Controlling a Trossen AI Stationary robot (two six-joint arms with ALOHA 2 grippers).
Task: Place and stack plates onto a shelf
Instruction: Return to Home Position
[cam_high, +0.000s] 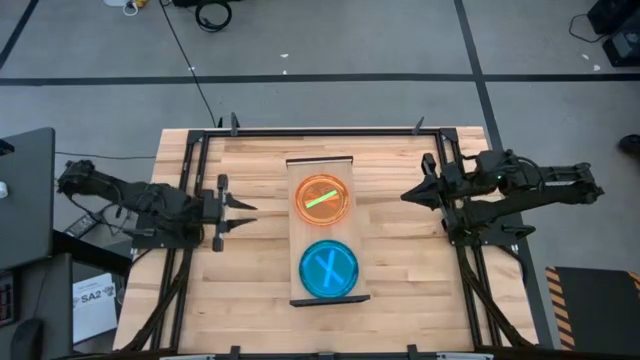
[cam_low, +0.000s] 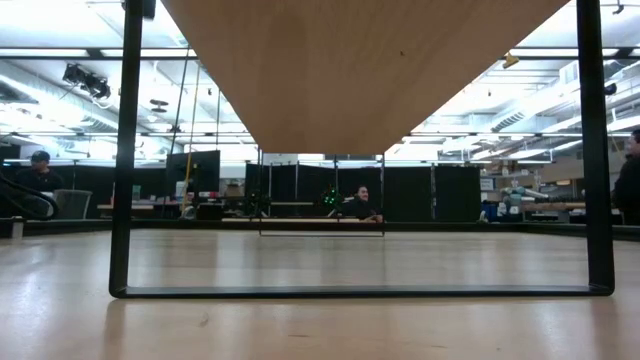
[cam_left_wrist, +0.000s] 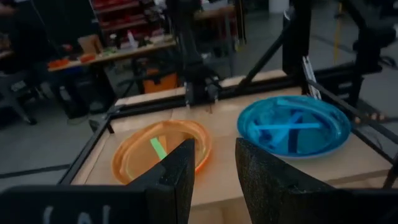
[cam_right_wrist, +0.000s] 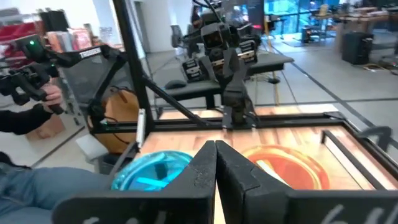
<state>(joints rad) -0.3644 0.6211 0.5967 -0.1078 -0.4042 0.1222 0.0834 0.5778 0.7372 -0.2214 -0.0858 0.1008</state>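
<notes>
Two plates lie flat on the shelf (cam_high: 322, 165), a narrow light-wood board raised on a dark frame. The orange plate (cam_high: 323, 199) is toward the far end, with a lime green strip showing in it. The blue plate (cam_high: 329, 268) is toward the near end, with a paler cross showing. My left gripper (cam_high: 250, 215) is open, left of the shelf, pointing at it; its wrist view shows the orange plate (cam_left_wrist: 158, 149) and blue plate (cam_left_wrist: 292, 127). My right gripper (cam_high: 404, 196) is shut, right of the shelf, facing the orange plate (cam_right_wrist: 289, 165) and blue plate (cam_right_wrist: 152, 173). No other plates are in view.
A dark metal frame (cam_high: 200, 150) runs around the plank table top. The low view looks under the shelf's board (cam_low: 360, 70) between its dark end legs (cam_low: 125, 150). A person's hand (cam_right_wrist: 28, 93) and leg show beyond the table's near side. Bare wood lies on both sides of the shelf.
</notes>
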